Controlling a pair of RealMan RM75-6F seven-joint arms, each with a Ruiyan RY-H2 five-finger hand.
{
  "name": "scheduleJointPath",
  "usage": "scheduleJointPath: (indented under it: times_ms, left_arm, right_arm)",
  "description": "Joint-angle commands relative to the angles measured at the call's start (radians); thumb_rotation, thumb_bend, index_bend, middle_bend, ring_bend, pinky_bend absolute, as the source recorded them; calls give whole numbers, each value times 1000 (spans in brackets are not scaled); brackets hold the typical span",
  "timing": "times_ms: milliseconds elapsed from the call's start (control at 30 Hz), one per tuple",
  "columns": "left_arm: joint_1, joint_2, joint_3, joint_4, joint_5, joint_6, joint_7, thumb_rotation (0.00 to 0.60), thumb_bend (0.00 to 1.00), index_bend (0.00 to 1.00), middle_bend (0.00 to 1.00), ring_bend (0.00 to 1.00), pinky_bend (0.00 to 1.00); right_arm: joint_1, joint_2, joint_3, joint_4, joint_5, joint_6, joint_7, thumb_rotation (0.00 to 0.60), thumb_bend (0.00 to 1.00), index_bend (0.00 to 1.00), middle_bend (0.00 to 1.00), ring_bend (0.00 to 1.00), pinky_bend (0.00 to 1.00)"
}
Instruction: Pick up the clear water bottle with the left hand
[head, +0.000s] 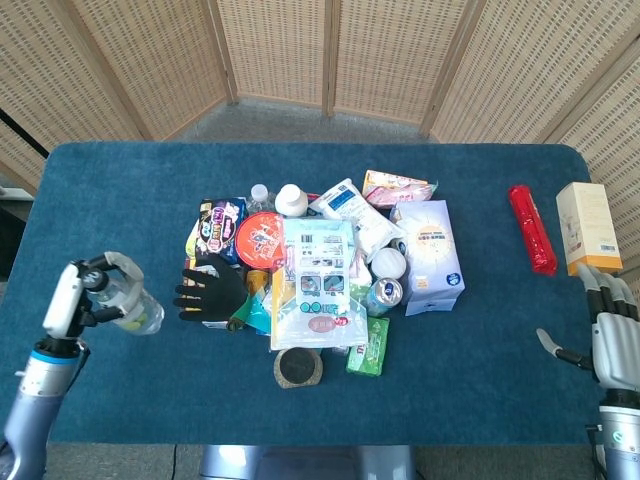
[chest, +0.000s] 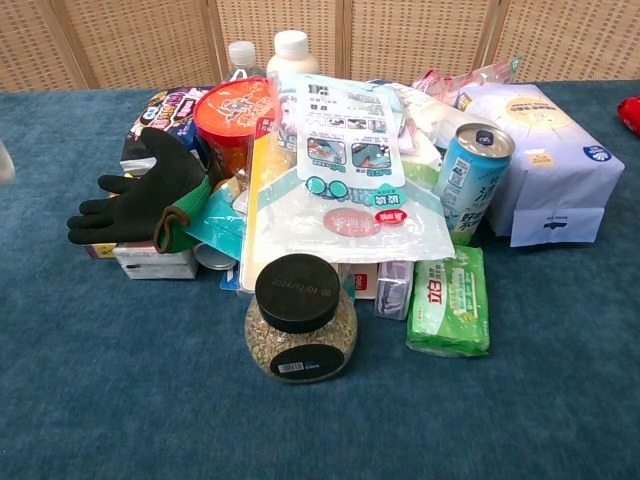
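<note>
In the head view my left hand (head: 72, 298) grips the clear water bottle (head: 130, 305) at the table's left side, lifted and held left of the black glove (head: 210, 290). The bottle's body sticks out to the right of my fingers. The chest view shows neither the bottle nor this hand clearly, only a pale blur at its left edge. My right hand (head: 612, 340) hangs open at the table's right front corner, holding nothing.
A pile fills the table's middle: orange-lidded cup (chest: 235, 118), large clear pouch (chest: 345, 170), black-lidded jar (chest: 300, 318), blue can (chest: 470, 180), green packet (chest: 448, 300), white-blue box (chest: 545, 160). A red tube (head: 531, 228) and cream box (head: 588, 226) lie at the right.
</note>
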Motion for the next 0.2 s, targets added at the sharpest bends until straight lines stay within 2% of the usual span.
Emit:
scheduleJointPath:
  times_ms: [33,200]
  left_arm:
    - [-2,82,-58,-93,-3,51,-11,600,558,633,754,841,756]
    - [-2,136,-106,-159,-27,87,-32,600,551,626,750,836,752]
  right_arm:
    - [-5,-5,-2,11,-2,2,7,499,233,0,73,0,0]
    - [-9,-5,1,17,6,0,14,496,234,0,74,0,0]
